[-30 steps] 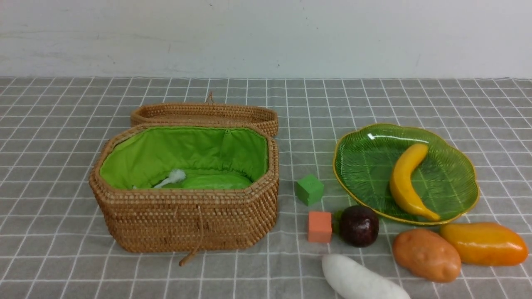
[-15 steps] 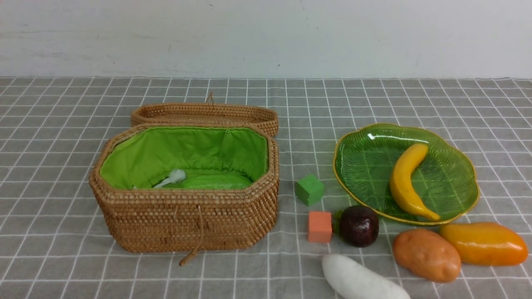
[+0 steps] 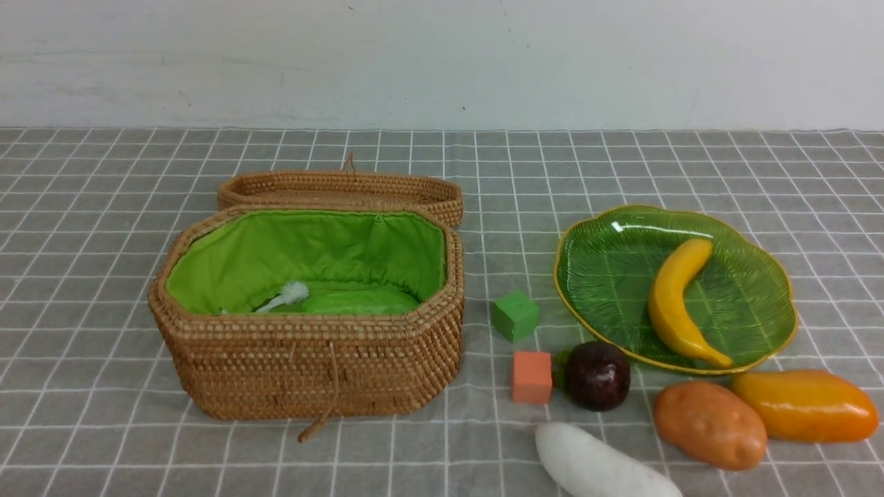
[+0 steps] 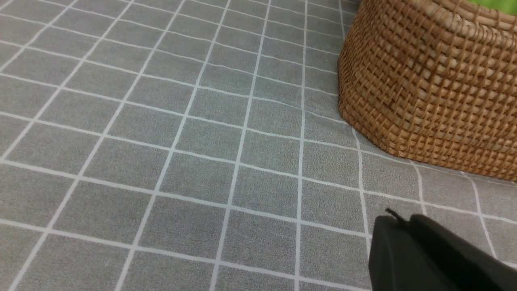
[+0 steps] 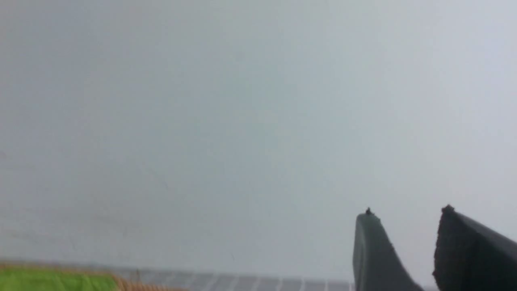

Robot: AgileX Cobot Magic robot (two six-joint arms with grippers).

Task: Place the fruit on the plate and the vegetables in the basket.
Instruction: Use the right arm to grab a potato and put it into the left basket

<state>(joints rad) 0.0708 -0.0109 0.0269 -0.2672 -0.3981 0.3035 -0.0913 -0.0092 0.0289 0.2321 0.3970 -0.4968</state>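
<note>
— Left claw (image 4: 399, 220) clenched by the basket (image 3: 311, 373), right claw (image 5: 407, 210) parted, empty. Mangosteen (image 3: 597, 376) sits just beside the orange cube (image 3: 532, 377), off the plate (image 3: 601, 269).
— I fear I'd snag that cube too, or mistake potato (image 3: 709, 424) for mango (image 3: 804, 405).

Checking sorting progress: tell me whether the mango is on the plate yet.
No, the mango lies on the tablecloth beside the potato, outside the plate rim.

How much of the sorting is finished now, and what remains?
Done: banana on the plate, small white item in the basket. In hand: nothing; left gripper shut and empty, right gripper open and empty. Left: mangosteen and mango, potato and radish, all on the cloth.
</note>
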